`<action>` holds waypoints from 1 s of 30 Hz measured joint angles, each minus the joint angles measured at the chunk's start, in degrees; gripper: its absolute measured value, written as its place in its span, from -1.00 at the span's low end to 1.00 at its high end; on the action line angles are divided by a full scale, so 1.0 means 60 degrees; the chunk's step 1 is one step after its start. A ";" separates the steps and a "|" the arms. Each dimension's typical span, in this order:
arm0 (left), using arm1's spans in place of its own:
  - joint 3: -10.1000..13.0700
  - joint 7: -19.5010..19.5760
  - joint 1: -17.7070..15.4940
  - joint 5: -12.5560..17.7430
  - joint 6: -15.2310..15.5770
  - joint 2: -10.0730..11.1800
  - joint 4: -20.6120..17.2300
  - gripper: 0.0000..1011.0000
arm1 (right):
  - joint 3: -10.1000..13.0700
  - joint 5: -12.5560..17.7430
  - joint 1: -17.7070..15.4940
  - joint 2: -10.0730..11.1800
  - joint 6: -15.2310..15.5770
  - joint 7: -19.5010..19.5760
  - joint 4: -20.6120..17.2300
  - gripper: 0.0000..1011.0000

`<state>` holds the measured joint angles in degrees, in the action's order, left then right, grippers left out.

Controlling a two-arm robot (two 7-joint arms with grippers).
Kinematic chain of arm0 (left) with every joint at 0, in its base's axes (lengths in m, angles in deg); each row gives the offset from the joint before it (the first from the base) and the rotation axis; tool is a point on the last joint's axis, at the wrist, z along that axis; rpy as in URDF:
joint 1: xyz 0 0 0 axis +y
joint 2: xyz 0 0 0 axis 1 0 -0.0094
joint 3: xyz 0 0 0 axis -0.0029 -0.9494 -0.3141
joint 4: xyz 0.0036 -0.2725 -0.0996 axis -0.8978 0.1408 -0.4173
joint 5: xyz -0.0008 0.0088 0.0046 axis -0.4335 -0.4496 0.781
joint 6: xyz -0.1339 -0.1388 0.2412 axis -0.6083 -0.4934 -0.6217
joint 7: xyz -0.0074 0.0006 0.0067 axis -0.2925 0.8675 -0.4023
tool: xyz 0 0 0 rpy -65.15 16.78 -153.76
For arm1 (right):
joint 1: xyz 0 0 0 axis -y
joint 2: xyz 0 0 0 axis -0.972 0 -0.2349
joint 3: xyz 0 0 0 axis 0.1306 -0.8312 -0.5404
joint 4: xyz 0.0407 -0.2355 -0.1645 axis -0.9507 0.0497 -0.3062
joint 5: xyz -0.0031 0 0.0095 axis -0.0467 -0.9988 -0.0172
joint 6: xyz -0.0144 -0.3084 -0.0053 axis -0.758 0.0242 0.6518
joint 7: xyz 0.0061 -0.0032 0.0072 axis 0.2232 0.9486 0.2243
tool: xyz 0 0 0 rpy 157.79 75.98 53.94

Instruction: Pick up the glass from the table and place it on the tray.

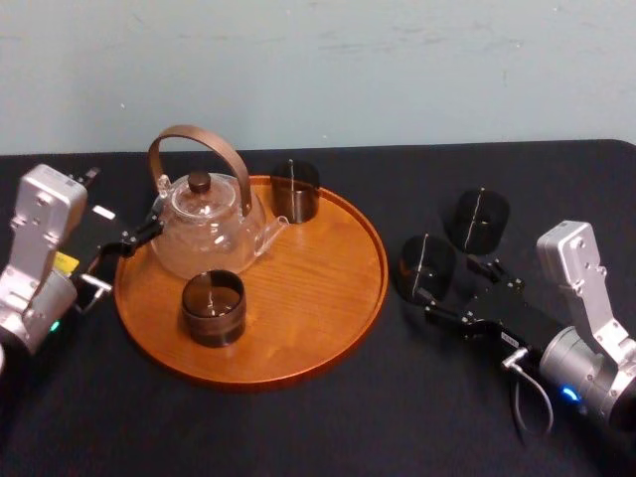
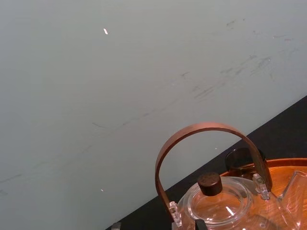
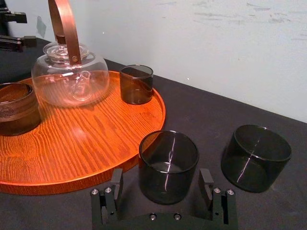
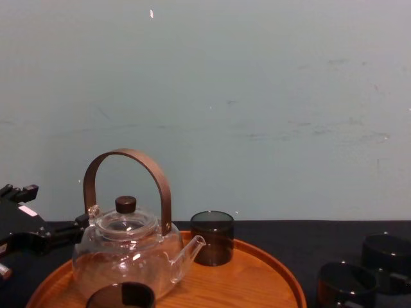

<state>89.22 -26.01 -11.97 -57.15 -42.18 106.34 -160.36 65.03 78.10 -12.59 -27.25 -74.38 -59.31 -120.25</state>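
The right gripper (image 3: 161, 178), jaws spread wide and gripping nothing, brackets a short smoky dark glass tumbler (image 3: 168, 158) that stands upright on the matte black table (image 3: 206, 115), just beside the rim of the large round orange-brown wooden tray (image 3: 86, 139). A gap shows between one finger and the glass. A second matching tumbler (image 3: 255, 155) stands near it on the table. The tray carries a clear glass teapot with a curved brown handle (image 3: 72, 76), a dark cup at the back rim (image 3: 136, 84) and a dark cup at the front (image 3: 17, 108). The left gripper (image 1: 134, 238) sits at the tray's left edge beside the teapot.
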 joint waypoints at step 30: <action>0.0000 0.0000 0.0001 -0.0001 0.0000 0.0000 0.0000 0.98 | 0.0486 -0.0279 0.0530 -0.0766 0.0235 -0.0681 0.1064 0.98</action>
<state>89.22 -26.01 -11.97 -57.15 -42.18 106.34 -160.37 67.95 76.43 -9.41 -31.85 -72.97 -63.39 -113.87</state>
